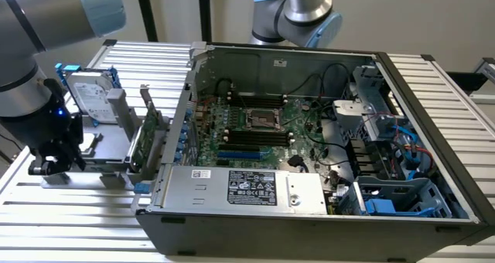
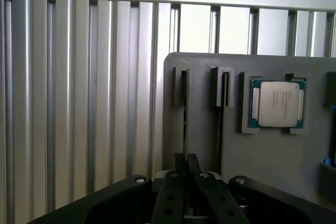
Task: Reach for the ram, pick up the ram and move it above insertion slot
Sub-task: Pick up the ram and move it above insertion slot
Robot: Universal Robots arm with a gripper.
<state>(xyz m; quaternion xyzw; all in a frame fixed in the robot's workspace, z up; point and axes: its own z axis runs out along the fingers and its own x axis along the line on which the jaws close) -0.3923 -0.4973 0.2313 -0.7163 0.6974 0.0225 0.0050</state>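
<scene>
The ram [image 2: 185, 103] is seen edge-on as a thin dark-green stick standing in a slot of the grey holder plate [image 2: 205, 135]. My gripper [image 2: 186, 159] has its two black fingers drawn close together on the stick's near end. A second thin stick [image 2: 224, 98] stands in the neighbouring slot. In the exterior view my gripper [image 1: 53, 169] is low over the holder [image 1: 108, 153], at that view's left, outside the open computer case [image 1: 309, 216]. The motherboard's black memory slots [image 1: 255, 137] lie inside the case, well away from the gripper.
A CPU chip [image 2: 276, 103] sits in a recess of the holder. On the holder also stand a silver hard drive with blue rails [image 1: 89, 98] and a taller green expansion card [image 1: 150, 138]. A second robot arm [image 1: 298, 14] rises behind the case. Ribbed aluminium table [image 1: 69, 216].
</scene>
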